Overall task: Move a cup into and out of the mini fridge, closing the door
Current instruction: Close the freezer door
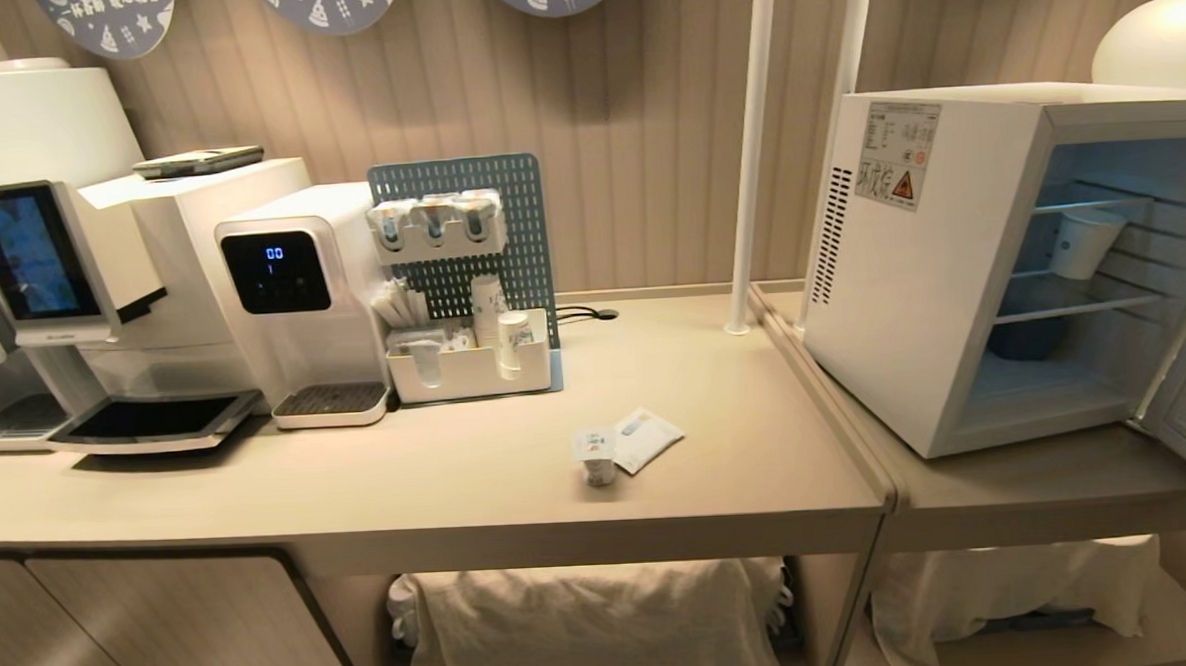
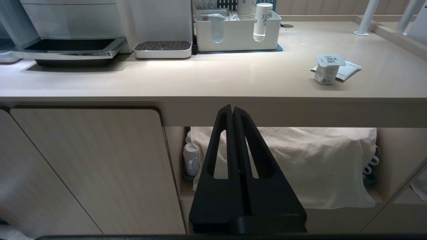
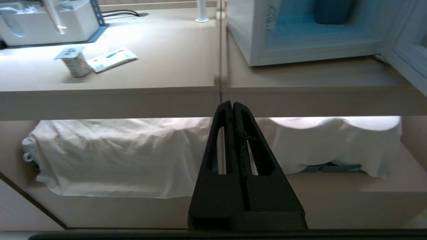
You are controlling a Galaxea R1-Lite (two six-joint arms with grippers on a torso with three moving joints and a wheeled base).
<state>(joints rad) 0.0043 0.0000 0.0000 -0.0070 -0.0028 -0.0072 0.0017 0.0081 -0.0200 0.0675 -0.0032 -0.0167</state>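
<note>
On counter: cup (image 1: 595, 457) upright | L gripper (image 2: 232, 110) + R gripper (image 3: 232, 105) clenched, empty, below counter edge, well apart from cup

"00" on the water dispenser's (image 1: 296, 286) dark display; warning triangle sticker (image 1: 902, 185) on the mini fridge (image 1: 911, 289) side

- A wall (image 1: 635, 141) of pale vertical ribbed panels stands behind the counter, with round blue-grey decorations (image 1: 330, 4) along its top.
- A long beige counter (image 1: 379, 482) runs across; a second beige tabletop (image 1: 1040, 494) butts against it on the right.
- Two white poles (image 1: 753, 146) rise from the back of the counter.
- A wooden cabinet door (image 1: 166, 632) closes the lower left.
- White cloths (image 1: 586, 624) drape the open shelves below.
- A round white lamp (image 1: 1156, 43) glows at upper right.
</note>
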